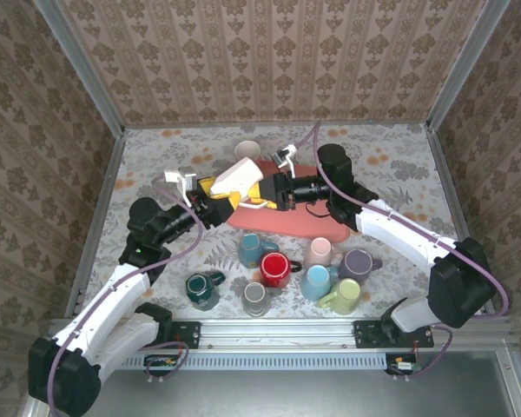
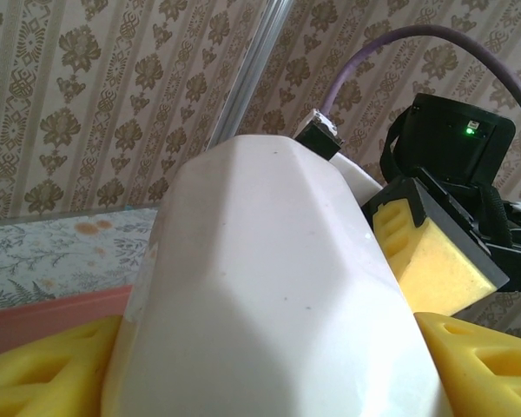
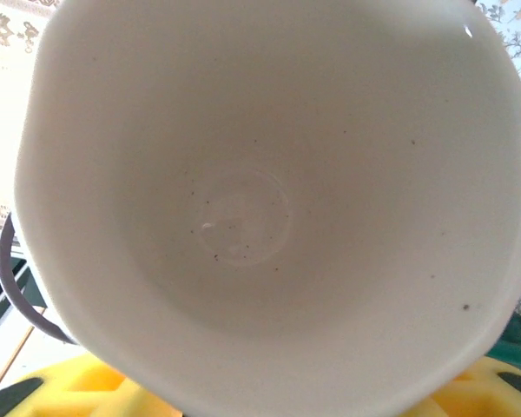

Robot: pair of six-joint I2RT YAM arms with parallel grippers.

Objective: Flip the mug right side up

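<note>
Above tray (image 1: 304,224), left fingers (image 2: 43,369) clamp white mug (image 1: 240,176); right-wrist view shows interior; right fingers (image 2: 430,256) grip unclear.

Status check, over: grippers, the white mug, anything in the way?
Left gripper: jaws clamped on white mug, held on its side over pink tray. Right gripper at its mouth, grip unclear. Mug cluster sits nearer, apart.

light: bright, even | shadows: soft | wrist views: close-up, sharp (mug (image 3: 243,217) specks visible)
</note>
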